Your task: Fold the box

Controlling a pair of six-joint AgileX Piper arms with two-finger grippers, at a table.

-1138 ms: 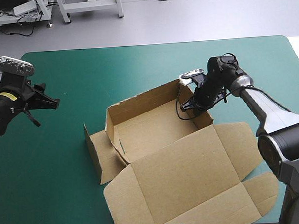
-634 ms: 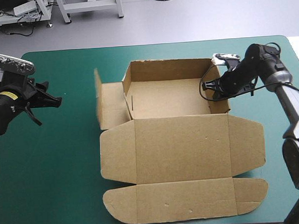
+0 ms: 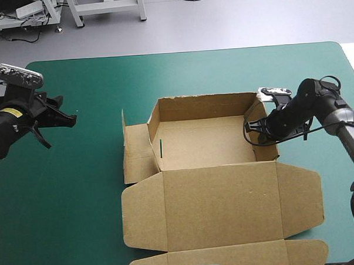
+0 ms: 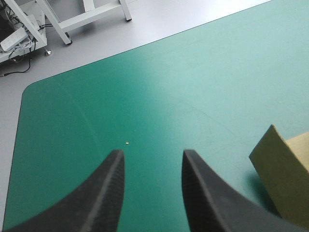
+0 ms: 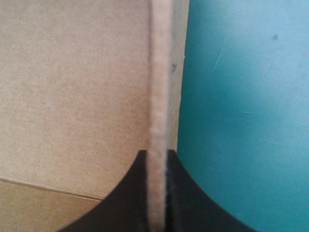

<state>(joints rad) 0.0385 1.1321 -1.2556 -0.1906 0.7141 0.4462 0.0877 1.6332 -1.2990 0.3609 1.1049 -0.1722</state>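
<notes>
The brown box (image 3: 201, 140) sits near the middle of the teal-green cover (image 3: 163, 74) as an open tray. Its lid (image 3: 221, 204) lies flat on the near side, and a side flap (image 3: 137, 157) at its left seems half raised. The right gripper (image 3: 260, 129) is at the box's right wall (image 5: 157, 72), its black fingers pinching the board edge. The left gripper (image 3: 67, 118) hangs well left of the box, fingers spread and empty.

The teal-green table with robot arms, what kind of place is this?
Probably a robot lab or workshop. Two robot arms work at the teal-green covered table: the right black-fingered gripper pinches a wall of the brown cardboard box, the left gripper hovers open.
</notes>
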